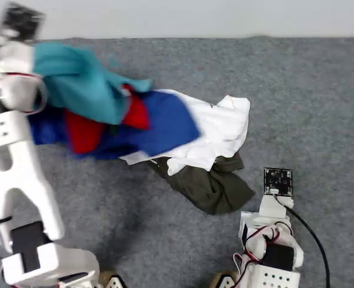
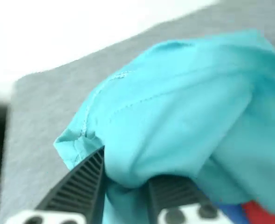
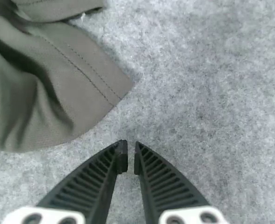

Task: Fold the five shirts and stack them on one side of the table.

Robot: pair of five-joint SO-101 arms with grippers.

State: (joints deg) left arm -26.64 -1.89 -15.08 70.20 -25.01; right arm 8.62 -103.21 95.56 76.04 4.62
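Shirts first, from the high view: the heap lies across the grey table (image 1: 309,90). The teal shirt (image 1: 81,84) is at ten o'clock, draped over the red shirt (image 1: 84,132) and the blue shirt (image 1: 165,123). The white shirt (image 1: 222,129) spreads at the heap's three o'clock, and the olive shirt (image 1: 210,186) pokes out at five. The left arm (image 1: 18,162) stands along the nine o'clock edge and meets the teal cloth up top. The right arm (image 1: 270,240) sits at the table's five o'clock, just beside the olive shirt's hem.

Over to the left wrist view: the left gripper (image 2: 126,172) is clamped on a bunched fold of teal (hem stitching showing), with red and blue peeking beneath.

Right wrist view now: the right gripper (image 3: 127,156) has its fingers slightly apart, holding nothing, over bare table, with the olive shirt near the tips but apart.
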